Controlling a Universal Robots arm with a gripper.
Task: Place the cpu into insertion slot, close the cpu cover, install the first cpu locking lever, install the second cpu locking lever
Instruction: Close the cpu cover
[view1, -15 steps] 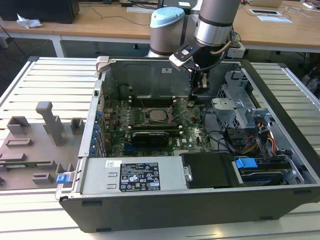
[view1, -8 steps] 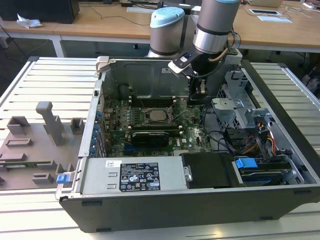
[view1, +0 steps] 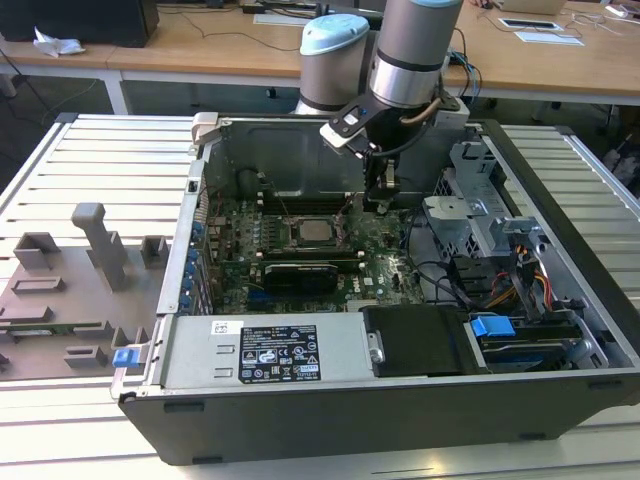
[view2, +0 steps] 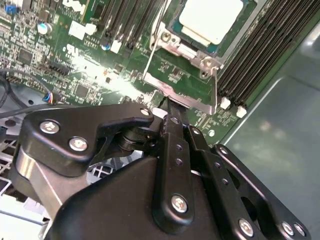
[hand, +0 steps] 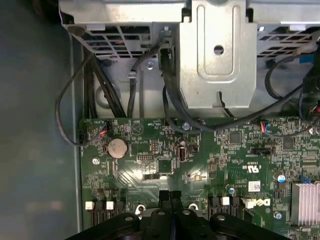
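The cpu (view1: 318, 231) (view2: 212, 20) lies flat in the insertion slot (view1: 296, 233), silvery top up. The cpu cover (view2: 180, 95) stands open, hinged up from the socket's edge on the gripper's side, with green board showing through its window. A thin wire lever (view2: 156, 30) rises beside the socket. My gripper (view1: 380, 200) (view2: 167, 107) (hand: 170, 196) hangs inside the computer case, just to the exterior view's right of the socket. Its fingers (hand: 165, 196) are pressed together with nothing between them, their tips at the cover's raised free edge.
Long black memory slots (view2: 260, 55) flank the socket. A black block (view1: 300, 275) lies in front of it. A metal drive cage (hand: 217, 55) with dark cables (hand: 165, 85) stands beyond the board's edge. The power supply (view1: 265, 350) fills the case front. Grey fixtures (view1: 100, 245) stand on the table.
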